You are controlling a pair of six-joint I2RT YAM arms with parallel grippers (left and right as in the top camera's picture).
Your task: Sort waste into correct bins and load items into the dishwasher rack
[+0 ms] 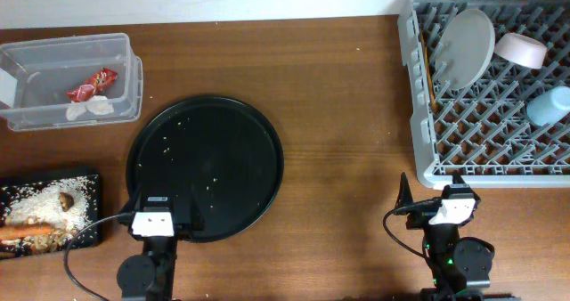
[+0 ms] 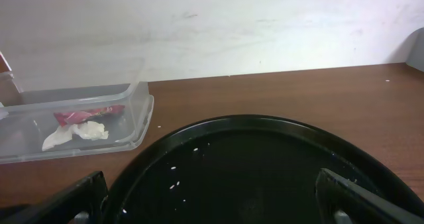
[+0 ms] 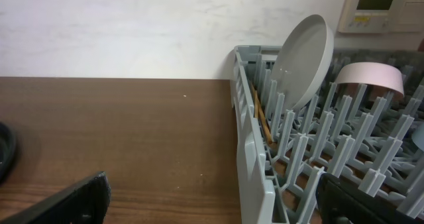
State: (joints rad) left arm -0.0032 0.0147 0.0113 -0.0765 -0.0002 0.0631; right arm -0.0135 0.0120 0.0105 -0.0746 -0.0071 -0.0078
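While the left gripper (image 1: 163, 210) and right gripper (image 1: 435, 197) hang wide open and empty near the tabletop's front edge, the plate (image 1: 468, 44), bowl (image 1: 521, 49), cup (image 1: 549, 105) and chopsticks (image 1: 431, 78) sit in the dishwasher rack (image 1: 415, 87) at the far right corner. The red wrapper (image 1: 92, 85) and tissue (image 1: 89, 109) lie in the clear tub (image 1: 125, 44) at the far left; rice scraps (image 1: 82, 203), carrot piece (image 1: 22, 232) and brown lump (image 1: 64, 199) lie on the flat black tray (image 1: 53, 174) at the front left corner.

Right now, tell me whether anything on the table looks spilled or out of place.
Pale rice grains lie scattered over the round black tray, as well as in the flat black tray beside it. Otherwise nothing stands out: plate, bowl and cup sit in the rack.
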